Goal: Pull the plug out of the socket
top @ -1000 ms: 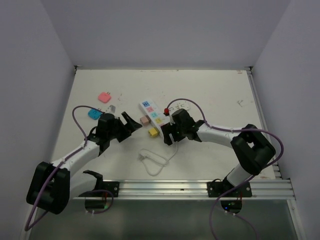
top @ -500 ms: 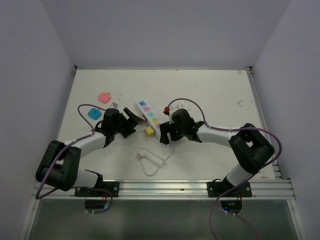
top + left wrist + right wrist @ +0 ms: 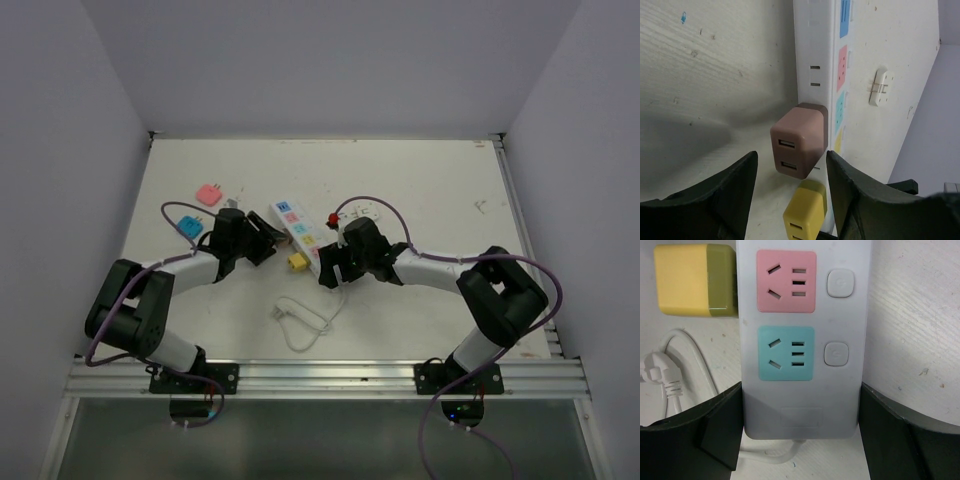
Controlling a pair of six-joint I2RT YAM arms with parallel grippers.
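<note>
The socket is a long white power strip (image 3: pixel 297 221) with pastel outlet faces, lying diagonally mid-table. A brown plug (image 3: pixel 800 145) and a yellow plug (image 3: pixel 807 215) stick out of its side (image 3: pixel 815 50). My left gripper (image 3: pixel 792 157) is open, its fingertips on either side of the brown plug's outer end, not touching it. In the top view the left gripper (image 3: pixel 264 240) hides that plug, while the yellow plug (image 3: pixel 297 262) shows. My right gripper (image 3: pixel 801 430) is shut on the strip's cord end (image 3: pixel 802 315), also seen from above (image 3: pixel 330 268).
The strip's thin white cord (image 3: pixel 305 322) loops toward the near edge. A pink plug (image 3: pixel 209 194) and a blue plug (image 3: pixel 187 227) lie at the left. A white adapter (image 3: pixel 363 212) lies behind the strip.
My left gripper has moved right and away from the base, up to the brown plug. The strip shifted slightly left in my right gripper's hold.
</note>
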